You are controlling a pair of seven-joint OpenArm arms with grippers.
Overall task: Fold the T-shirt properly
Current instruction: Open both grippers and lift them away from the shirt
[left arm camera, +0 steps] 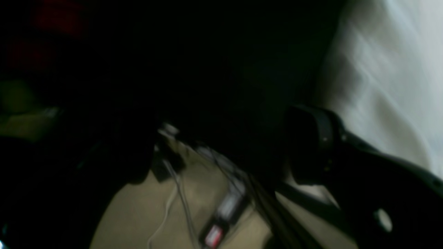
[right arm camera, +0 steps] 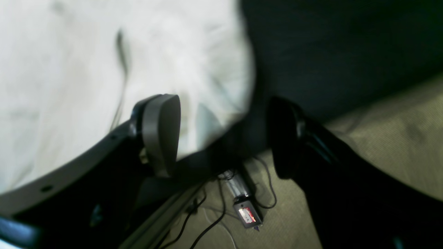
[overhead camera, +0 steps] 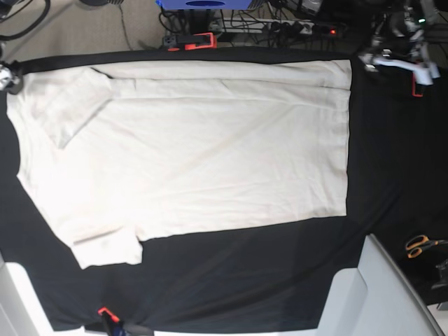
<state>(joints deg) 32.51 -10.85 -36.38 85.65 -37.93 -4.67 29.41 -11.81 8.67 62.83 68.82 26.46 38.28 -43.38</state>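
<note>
The cream T-shirt [overhead camera: 210,154] lies flat on the black cloth [overhead camera: 245,273], its hem to the right and one sleeve [overhead camera: 105,248] sticking out at lower left. Its far long edge is folded inward as a strip [overhead camera: 224,73], with the other sleeve [overhead camera: 63,112] lying on the body. My left gripper [overhead camera: 392,56] hangs off the shirt's far right corner. In the dim wrist view the left gripper [left arm camera: 225,159] is open and empty, with the T-shirt [left arm camera: 387,69] at upper right. My right gripper [right arm camera: 223,138] is open beside the T-shirt [right arm camera: 86,69], at the far left corner [overhead camera: 7,75].
Orange-handled scissors [overhead camera: 420,245] lie at the right edge. Red clamps [overhead camera: 192,40] [overhead camera: 105,313] pin the black cloth. White arm parts [overhead camera: 378,294] rise at the far right. Beyond the far table edge the floor holds cables and a power strip [right arm camera: 244,204].
</note>
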